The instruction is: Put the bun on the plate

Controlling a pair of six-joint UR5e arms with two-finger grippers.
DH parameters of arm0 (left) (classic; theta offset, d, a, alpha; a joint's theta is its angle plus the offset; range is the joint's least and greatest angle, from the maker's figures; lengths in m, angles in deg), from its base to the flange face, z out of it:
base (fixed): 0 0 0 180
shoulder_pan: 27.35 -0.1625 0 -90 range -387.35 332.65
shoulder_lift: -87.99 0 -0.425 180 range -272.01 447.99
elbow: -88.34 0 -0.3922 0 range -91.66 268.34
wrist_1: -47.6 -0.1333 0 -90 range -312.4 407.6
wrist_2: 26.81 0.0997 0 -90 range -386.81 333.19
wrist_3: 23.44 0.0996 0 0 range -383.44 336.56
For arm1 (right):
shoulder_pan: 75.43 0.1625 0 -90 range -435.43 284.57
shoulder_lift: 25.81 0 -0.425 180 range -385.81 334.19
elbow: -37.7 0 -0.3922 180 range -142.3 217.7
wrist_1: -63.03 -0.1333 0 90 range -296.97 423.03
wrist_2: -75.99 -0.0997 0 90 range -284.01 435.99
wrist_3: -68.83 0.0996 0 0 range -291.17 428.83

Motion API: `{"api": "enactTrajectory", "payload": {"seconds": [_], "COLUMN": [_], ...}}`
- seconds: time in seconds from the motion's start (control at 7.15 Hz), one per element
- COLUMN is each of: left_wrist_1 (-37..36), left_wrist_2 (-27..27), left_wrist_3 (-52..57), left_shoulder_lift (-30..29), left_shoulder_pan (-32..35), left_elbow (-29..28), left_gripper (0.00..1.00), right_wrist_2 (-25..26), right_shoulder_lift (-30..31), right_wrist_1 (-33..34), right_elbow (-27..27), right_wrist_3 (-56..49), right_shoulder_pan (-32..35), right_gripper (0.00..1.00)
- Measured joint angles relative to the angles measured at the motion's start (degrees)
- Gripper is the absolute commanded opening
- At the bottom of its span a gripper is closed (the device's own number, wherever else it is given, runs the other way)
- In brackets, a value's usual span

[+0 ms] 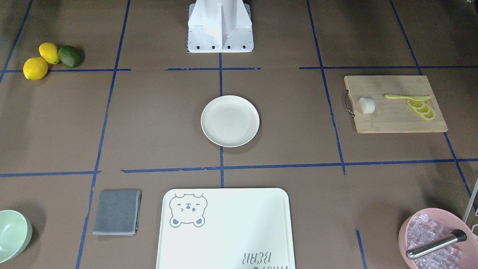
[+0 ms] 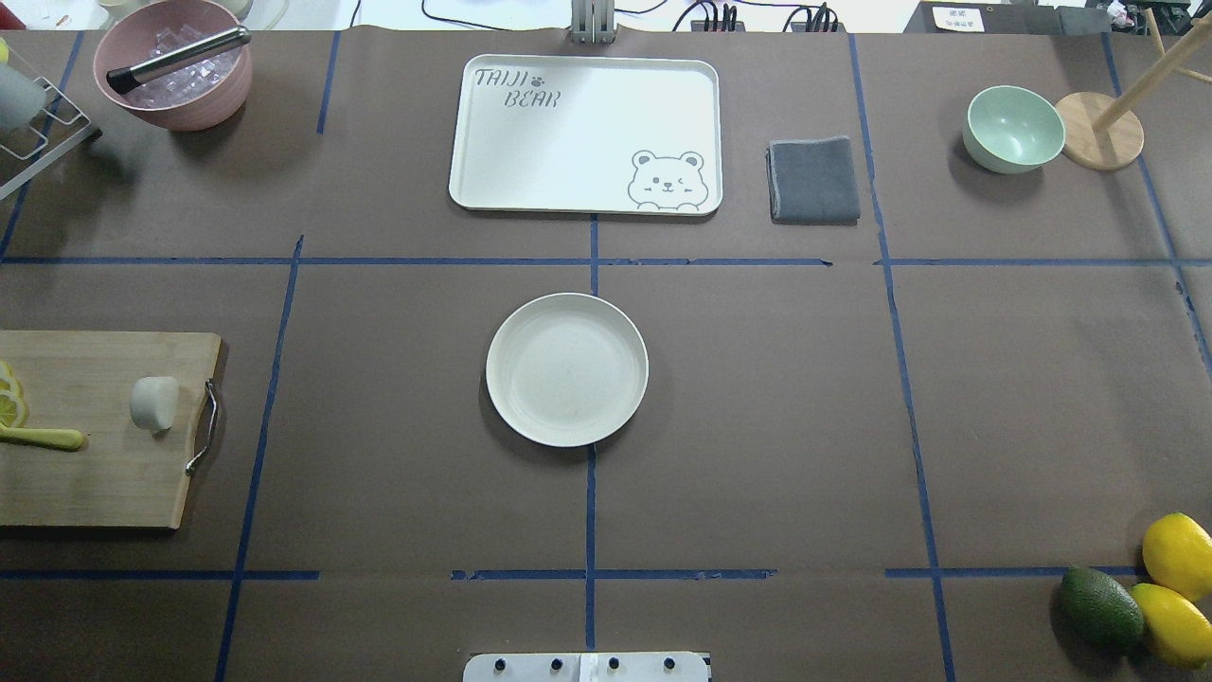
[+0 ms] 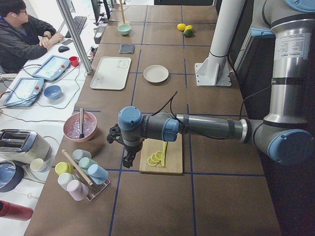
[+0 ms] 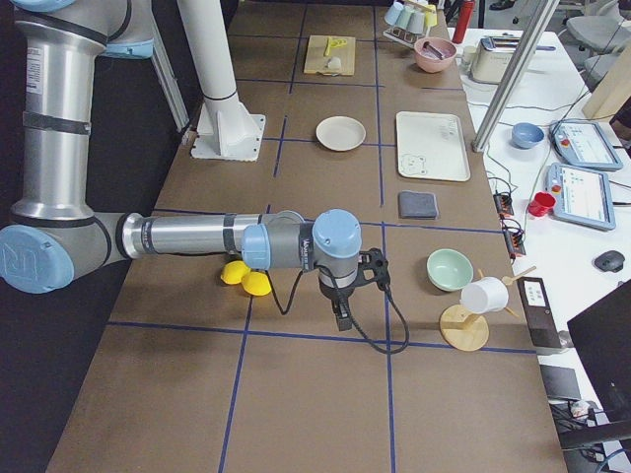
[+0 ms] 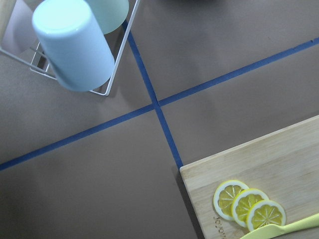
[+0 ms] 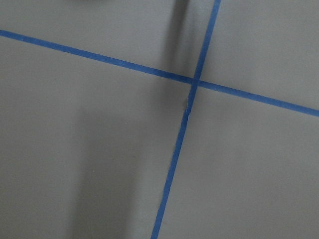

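Observation:
The bun (image 1: 367,105) (image 2: 154,403), a small white stubby lump, lies on a wooden cutting board (image 1: 396,119) (image 2: 95,474) beside its metal handle. The round cream plate (image 1: 230,120) (image 2: 566,368) sits bare at the table's centre, far from the bun. My left gripper (image 3: 129,160) hangs past the board's outer end, and the arm hides the bun in that view. My right gripper (image 4: 341,317) hangs over bare table near the opposite end. Both show only in the side views, and both are open.
Lemon slices (image 1: 422,109) and a yellow knife (image 1: 407,97) share the board. A bear-print tray (image 2: 585,133), grey cloth (image 2: 812,180), green bowl (image 2: 1013,128) and pink ice bowl (image 2: 175,66) line the far side. Lemons and an avocado (image 2: 1098,606) lie near right. A cup rack (image 3: 81,169) stands by the left gripper.

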Motion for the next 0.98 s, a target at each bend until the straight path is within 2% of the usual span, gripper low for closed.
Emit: {"api": "enactTrajectory", "payload": {"seconds": [0.14, 0.42, 0.7, 0.84, 0.98], "left_wrist_1": [2.8, 8.5, 17.2, 22.6, 26.2], "left_wrist_2": [-1.2, -3.1, -3.4, -1.9, 2.2], "left_wrist_3": [-1.7, -7.6, -25.5, -34.3, -42.7], "left_shoulder_lift": [0.0, 0.0, 0.8, 1.7, 2.4], "left_shoulder_pan": [-0.5, -6.2, -13.9, -17.8, -22.8], "left_elbow": [0.3, 1.1, 3.0, 3.8, 5.4], "left_gripper": [1.0, 1.0, 1.0, 1.0, 1.0], "right_wrist_2": [-0.1, -0.2, -0.3, -0.4, -0.4], "right_shoulder_lift": [0.5, 0.6, 0.7, 0.8, 0.8], "right_wrist_1": [0.1, 0.1, 0.0, 0.0, 0.0], "right_elbow": [-0.1, -0.2, -0.2, -0.2, -0.2], "right_wrist_3": [0.1, 0.3, 0.3, 0.3, 0.3], "right_shoulder_pan": [0.8, 1.0, 1.1, 1.1, 1.1], "right_gripper": [1.0, 1.0, 1.0, 1.0, 1.0]}}
